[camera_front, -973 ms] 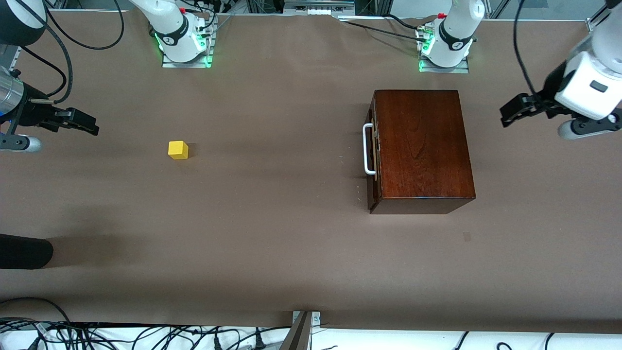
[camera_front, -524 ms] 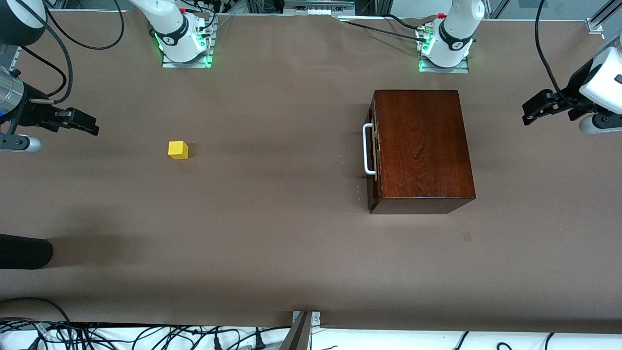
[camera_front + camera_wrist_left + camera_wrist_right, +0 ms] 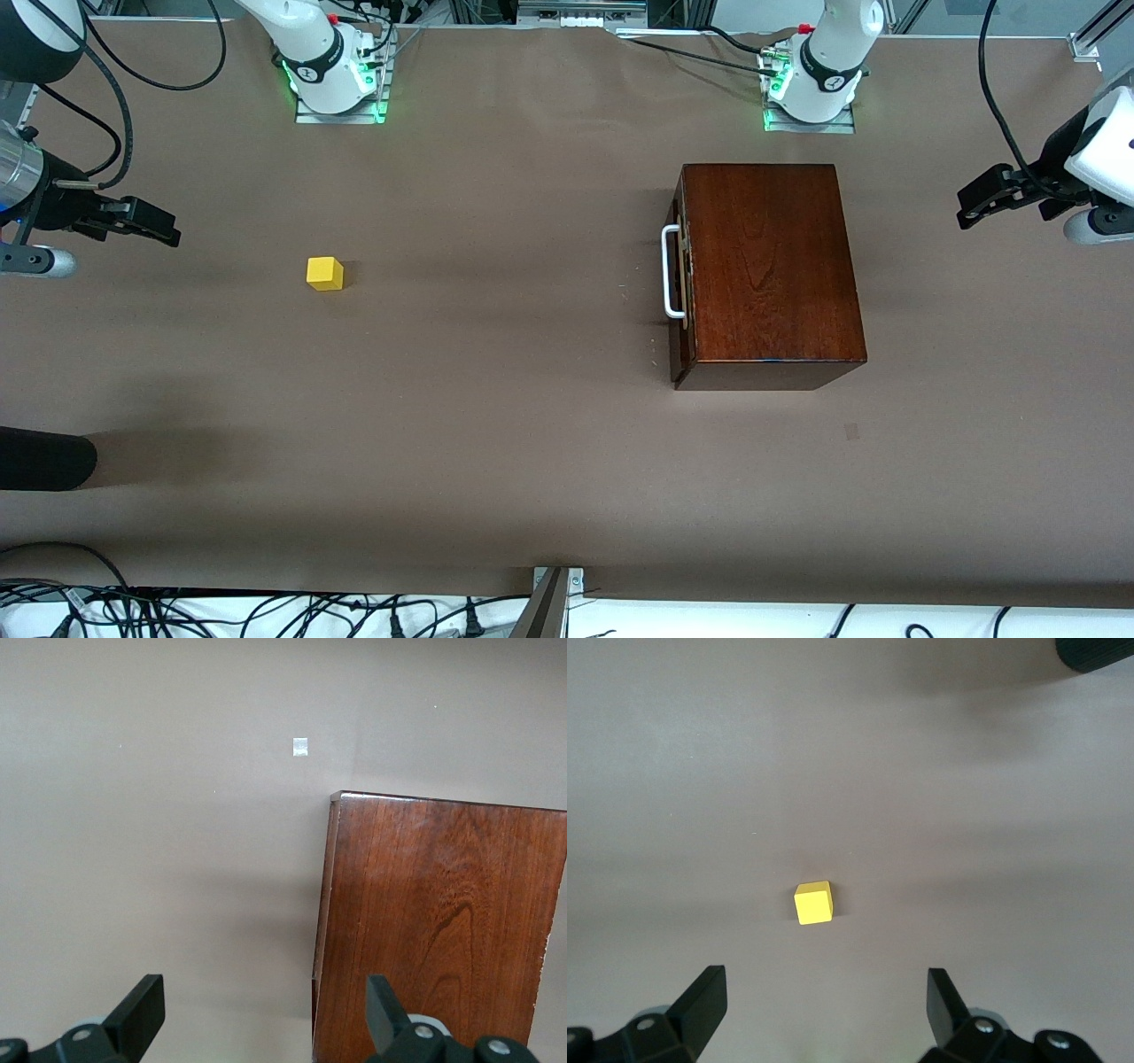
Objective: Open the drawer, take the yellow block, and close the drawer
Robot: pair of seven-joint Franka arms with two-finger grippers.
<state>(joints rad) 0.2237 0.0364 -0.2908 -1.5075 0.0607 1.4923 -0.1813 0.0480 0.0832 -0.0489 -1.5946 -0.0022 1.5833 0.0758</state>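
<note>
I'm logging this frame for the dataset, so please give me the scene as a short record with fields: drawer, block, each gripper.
drawer: shut, white handle facing the right arm's end of the table
yellow block: on the bare table, outside the box, toward the right arm's end
left gripper: open, empty, up in the air at the left arm's end, beside the wooden box
right gripper: open, empty, up in the air at the right arm's end

You see a glossy, dark-grained wooden box [image 3: 769,266] with a smooth white handle [image 3: 671,271], a plain matt yellow block [image 3: 324,273], and a desk [image 3: 496,416] covered in matt brown paper-like sheet.
</note>
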